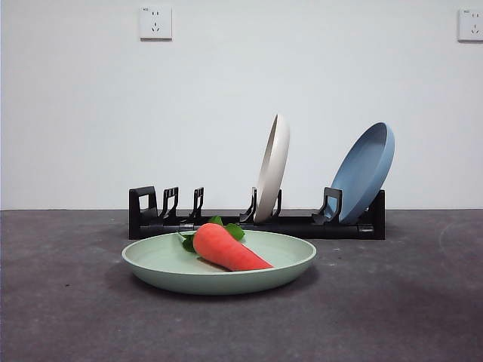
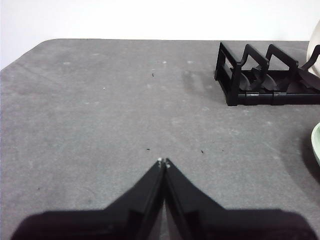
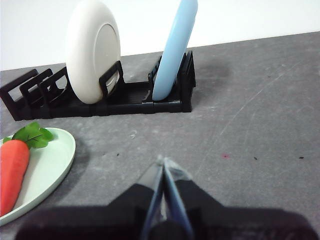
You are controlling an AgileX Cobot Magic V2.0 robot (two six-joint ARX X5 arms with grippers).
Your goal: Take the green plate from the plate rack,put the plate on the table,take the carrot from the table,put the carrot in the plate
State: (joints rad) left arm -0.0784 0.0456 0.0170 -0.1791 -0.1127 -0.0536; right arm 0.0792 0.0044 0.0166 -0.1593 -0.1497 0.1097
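The green plate (image 1: 162,262) lies flat on the table (image 1: 68,302) in front of the plate rack (image 1: 302,225). The carrot (image 1: 226,247) lies in the plate, leaves toward the rack. The right wrist view shows the plate (image 3: 50,165), the carrot (image 3: 12,172) and the rack (image 3: 130,100). The left wrist view shows the rack's empty end (image 2: 260,80) and a sliver of the plate's rim (image 2: 317,142). My left gripper (image 2: 163,162) is shut and empty above bare table. My right gripper (image 3: 164,162) is shut and empty, beside the plate. Neither shows in the front view.
A cream-white plate (image 1: 272,167) and a blue plate (image 1: 364,170) stand upright in the rack; both show in the right wrist view, cream-white (image 3: 92,50) and blue (image 3: 175,47). A white wall with two sockets stands behind the table.
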